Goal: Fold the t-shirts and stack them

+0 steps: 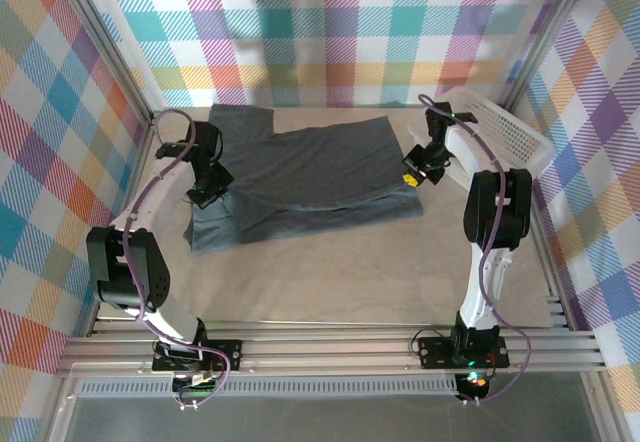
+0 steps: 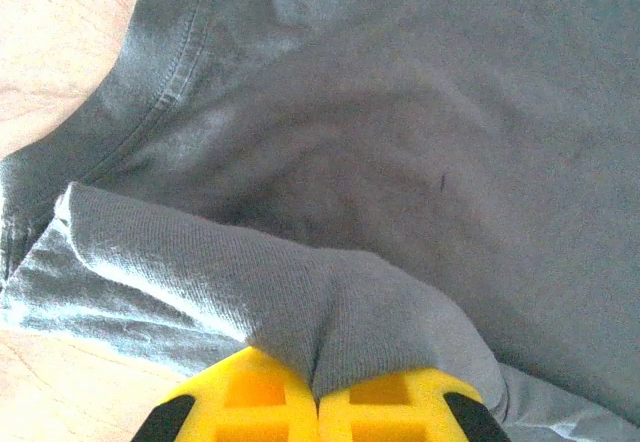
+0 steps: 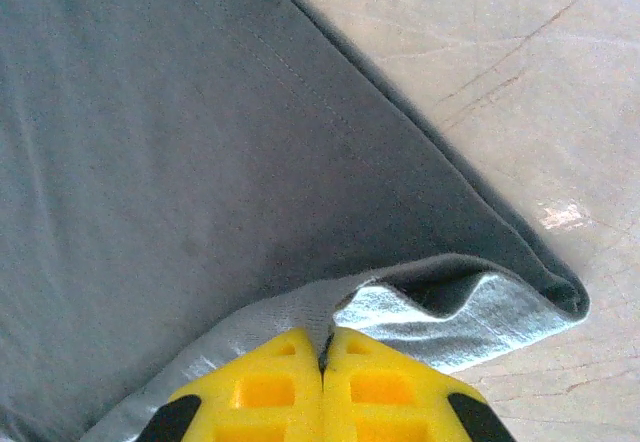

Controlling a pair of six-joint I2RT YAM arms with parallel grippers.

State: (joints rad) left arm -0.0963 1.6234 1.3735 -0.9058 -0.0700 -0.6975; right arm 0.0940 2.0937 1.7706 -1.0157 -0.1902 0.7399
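Observation:
A dark slate-grey t-shirt [image 1: 310, 177] lies spread on the table, partly folded over itself, between the two arms. My left gripper [image 1: 205, 187] sits at its left edge, yellow fingers [image 2: 255, 407] shut on a pinched fold of the t-shirt [image 2: 330, 322]. My right gripper [image 1: 415, 174] is at the shirt's right edge, with its yellow fingers [image 3: 385, 392] shut on a lifted corner of the t-shirt [image 3: 200, 162], whose lighter inside shows beside them.
A white plastic mesh basket [image 1: 500, 127] stands tilted at the back right against the checked wall. Bare tan tabletop [image 1: 330, 272] lies in front of the shirt. Metal frame rails [image 1: 330, 347] run along the near edge.

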